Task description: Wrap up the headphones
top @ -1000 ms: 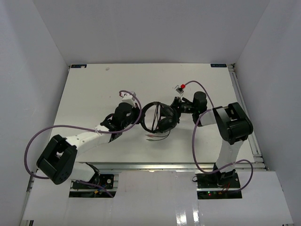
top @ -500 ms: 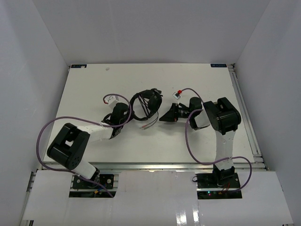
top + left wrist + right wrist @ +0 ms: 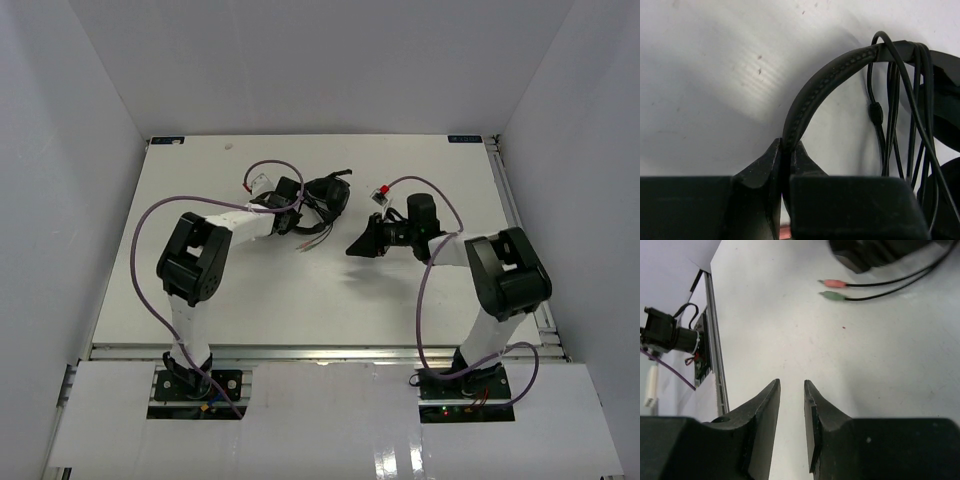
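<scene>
The headphones (image 3: 325, 195) lie far centre on the counter (image 3: 200, 290), my left tool (image 3: 787, 150) clamped on the headband (image 3: 830, 75). My right tool (image 3: 791, 387), narrow and empty, hangs just right of them. I'd open my left tool, then draw it back and leave the plugs loose.

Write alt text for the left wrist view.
The left hand is shut on the headphones by the headband. Their thin cable hangs looped over the band at right, above the white table.
</scene>
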You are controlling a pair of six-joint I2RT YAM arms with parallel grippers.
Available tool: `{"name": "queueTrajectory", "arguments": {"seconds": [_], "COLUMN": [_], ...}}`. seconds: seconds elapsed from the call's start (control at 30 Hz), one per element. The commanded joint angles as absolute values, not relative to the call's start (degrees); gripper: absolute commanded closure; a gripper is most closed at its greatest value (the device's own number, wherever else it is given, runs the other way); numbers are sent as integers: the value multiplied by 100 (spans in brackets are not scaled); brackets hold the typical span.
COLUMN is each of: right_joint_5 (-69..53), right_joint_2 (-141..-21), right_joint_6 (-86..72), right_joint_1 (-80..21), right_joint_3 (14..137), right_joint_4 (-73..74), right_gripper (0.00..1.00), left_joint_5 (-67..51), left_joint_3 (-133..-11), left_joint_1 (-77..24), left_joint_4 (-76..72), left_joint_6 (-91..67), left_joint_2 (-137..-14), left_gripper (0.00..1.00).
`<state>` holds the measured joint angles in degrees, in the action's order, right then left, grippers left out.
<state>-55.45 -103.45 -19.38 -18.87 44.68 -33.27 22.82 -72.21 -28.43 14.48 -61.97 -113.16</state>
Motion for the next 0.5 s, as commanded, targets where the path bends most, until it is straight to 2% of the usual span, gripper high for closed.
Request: {"name": "queueTrajectory", "arguments": {"seconds": [0.0, 0.03, 0.13, 0.17, 0.2, 0.23, 0.27, 0.3, 0.47], "right_joint_5": [-5080, -4975, -4634, -4504, -4366, -4275, -4150, -3990, -2805], "right_joint_2": [-8893, -8476, -7451, -7160, -6862, -6555, -6334, -6070, -5222], "right_joint_6": [365, 626, 1085, 1146, 1208, 1241, 1209, 1154, 862], "right_joint_1": [-1859, -1839, -1732, -1684, -1619, -1548, -1493, -1419, -1327], "right_joint_3": [4517, 4475, 4267, 4203, 4133, 4062, 4009, 3941, 3898], "right_joint_4": [-930, -527, 110, 269, 359, 424, 468, 499, 703], "right_gripper": [59, 52, 31, 25, 17, 8, 6, 10, 10], "left_joint_5": [2911, 2998, 3317, 3455, 3581, 3615, 3623, 3630, 2775], "left_joint_3": [-7867, -7885, -7719, -7635, -7510, -7358, -7219, -7041, -6189], "left_joint_1": [-2827, -2861, -3017, -3071, -3113, -3158, -3192, -3199, -3221], "left_joint_4": [3180, 3219, 3191, 3190, 3190, 3187, 3175, 3156, 2673], "left_joint_6": [-6077, -5938, -5202, -4929, -4634, -4441, -4235, -4019, -2990], "left_joint_2": [-11604, -11550, -11092, -10915, -10689, -10422, -10183, -9869, -8045], "left_gripper": [91, 79, 27, 13, 6, 2, 2, 2, 2]}}
